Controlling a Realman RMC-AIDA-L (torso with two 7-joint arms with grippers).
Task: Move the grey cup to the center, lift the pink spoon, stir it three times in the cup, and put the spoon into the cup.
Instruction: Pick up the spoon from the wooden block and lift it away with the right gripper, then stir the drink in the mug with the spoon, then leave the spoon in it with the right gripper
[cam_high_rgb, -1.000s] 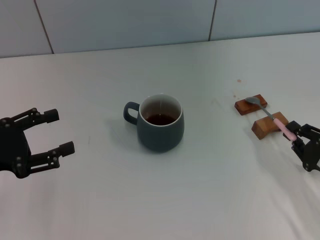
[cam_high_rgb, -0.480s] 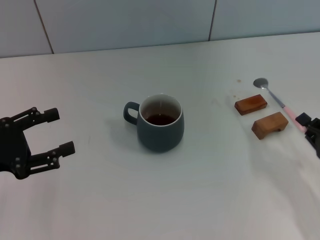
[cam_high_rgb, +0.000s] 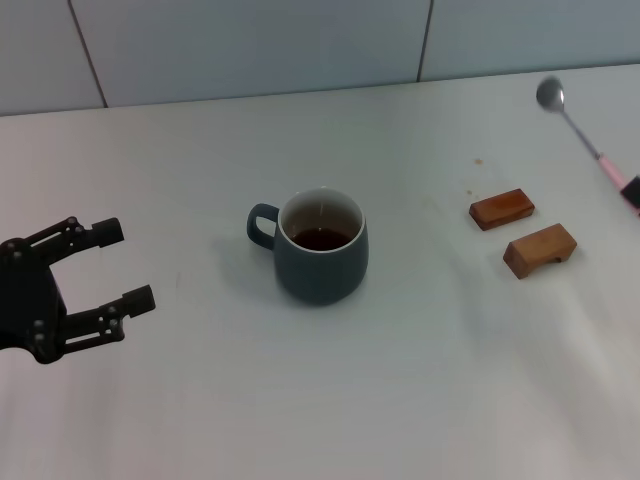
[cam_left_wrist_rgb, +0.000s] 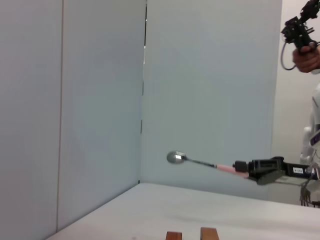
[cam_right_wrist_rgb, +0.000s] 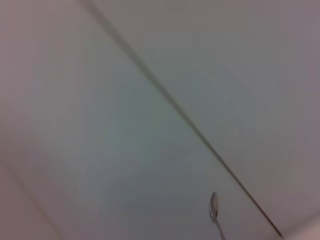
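While the left tool (cam_high_rgb: 110, 265) is idling wide open over the counter (cam_high_rgb: 400, 400) and the grey cup (cam_high_rgb: 320, 246) is sitting central, the right tool (cam_left_wrist_rgb: 265, 170) is carrying the pink spoon (cam_high_rgb: 580, 133) up off the wooden rests (cam_high_rgb: 522, 229), readying the stir.

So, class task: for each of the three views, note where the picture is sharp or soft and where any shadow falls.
Head view: sharp; the grey cup casts a faint soft shadow on the table. Left wrist view: crisp, with a bright glint on the bowl of the pink spoon held by the right gripper. Right wrist view: soft and hazy throughout, the spoon only a dim shape.
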